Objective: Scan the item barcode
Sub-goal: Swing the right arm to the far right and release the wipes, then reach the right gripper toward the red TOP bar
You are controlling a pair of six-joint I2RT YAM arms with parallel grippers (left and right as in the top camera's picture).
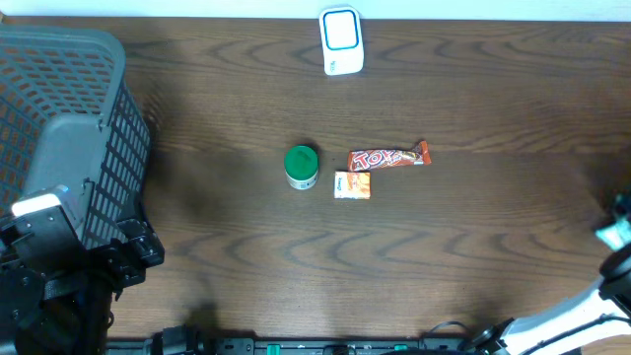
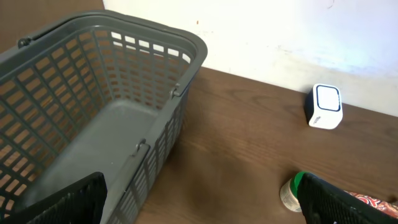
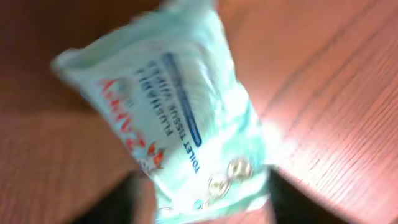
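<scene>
Pale-green tissue pack (image 3: 180, 118) is showing blurred at the right pincer (image 3: 205, 208), perhaps held, I cannot tell; left pincer (image 2: 202, 208) is hanging wide open near the basket (image 2: 74, 93).

The left arm (image 1: 44, 256) is held high at the left corner of the robot's side of the table. The left gripper (image 2: 202, 196) is spread wide. The right arm (image 1: 567, 318) angles up from the right corner toward the table's right edge. The right gripper (image 1: 616, 225) is too blurred to read its jaws.
</scene>
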